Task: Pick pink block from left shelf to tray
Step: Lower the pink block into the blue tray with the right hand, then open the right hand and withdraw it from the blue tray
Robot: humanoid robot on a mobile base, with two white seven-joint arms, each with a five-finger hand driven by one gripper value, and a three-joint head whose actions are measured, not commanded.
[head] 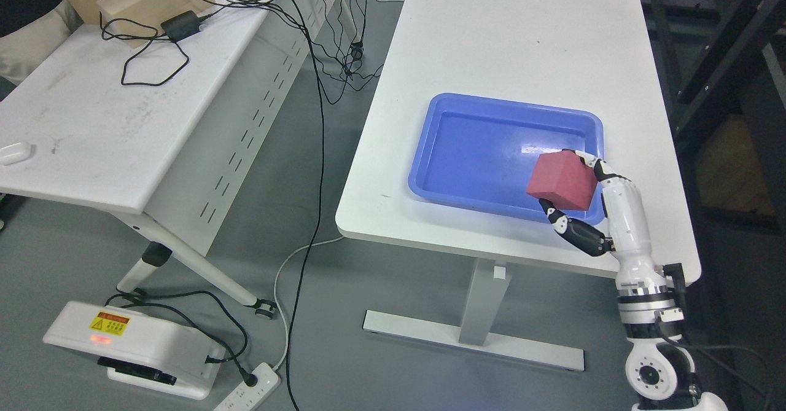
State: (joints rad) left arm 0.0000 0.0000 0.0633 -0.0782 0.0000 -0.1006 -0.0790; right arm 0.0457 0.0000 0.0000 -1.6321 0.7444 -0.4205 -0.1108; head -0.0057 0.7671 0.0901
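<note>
**Pink block held over the tray's near right corner**

The pink block (562, 181) is a matte, sharp-edged cube, tilted; the tray (430, 153) below it is glossy blue plastic, rectangular with rounded corners, sitting on a smooth white table (509, 36); left of the tray, across grey floor, a scuffed white desk (80, 122) carries black cables (153, 42); the right hand (574, 196) reaches in from the tray's near right, white forearm roughly level, fingers clamped on the block from above and below.
</note>
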